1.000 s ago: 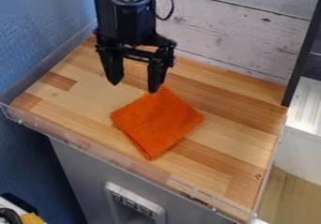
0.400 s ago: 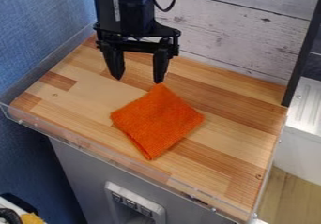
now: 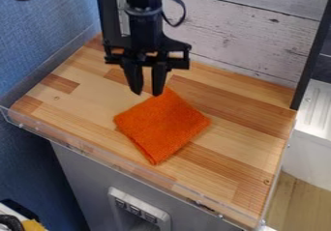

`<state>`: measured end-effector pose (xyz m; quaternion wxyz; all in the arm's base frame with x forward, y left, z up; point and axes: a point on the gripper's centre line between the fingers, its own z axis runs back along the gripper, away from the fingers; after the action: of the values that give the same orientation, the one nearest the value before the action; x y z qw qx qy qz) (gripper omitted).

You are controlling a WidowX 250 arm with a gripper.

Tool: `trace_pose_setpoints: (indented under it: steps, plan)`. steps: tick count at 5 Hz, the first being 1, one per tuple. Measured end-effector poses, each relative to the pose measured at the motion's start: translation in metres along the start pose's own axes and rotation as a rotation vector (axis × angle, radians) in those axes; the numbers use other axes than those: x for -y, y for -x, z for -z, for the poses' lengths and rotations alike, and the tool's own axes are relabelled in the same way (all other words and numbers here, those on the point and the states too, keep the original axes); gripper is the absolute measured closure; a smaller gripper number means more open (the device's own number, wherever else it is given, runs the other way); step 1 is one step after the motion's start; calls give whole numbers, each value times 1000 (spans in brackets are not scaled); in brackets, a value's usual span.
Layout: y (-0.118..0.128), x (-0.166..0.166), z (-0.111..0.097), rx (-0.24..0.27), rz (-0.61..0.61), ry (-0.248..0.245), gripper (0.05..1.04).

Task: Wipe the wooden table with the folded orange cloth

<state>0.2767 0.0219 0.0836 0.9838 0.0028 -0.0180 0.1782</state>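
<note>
Orange cloth (image 3: pixel 162 125) on wooden counter (image 3: pixel 242 150)

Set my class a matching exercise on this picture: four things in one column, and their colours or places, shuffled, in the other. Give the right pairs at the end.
Column 1
1. Cloth
2. Pincer
3. Wall
4. Planks

Column 2
A. Whitish with dark marks, behind the counter
B. Orange, lying on the wood
C. Black, pointing down near the far corner of the orange thing
D. Blue, at the left of the picture

Right pairs: 1-B, 2-C, 3-D, 4-A
</note>
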Motion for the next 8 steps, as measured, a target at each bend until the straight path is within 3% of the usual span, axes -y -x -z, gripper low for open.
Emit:
trace_pose_setpoints:
  steps: [1,2,5,6,8]
  plan:
    - [7,5,20,-9,-12,-3,931]
    - [11,7,36,-16,-21,-8,1019]
    - [9,9,70,-56,-25,-20,1025]
    - [8,10,72,-56,-21,-16,1025]
    - [-19,-9,75,-39,83,17,1025]
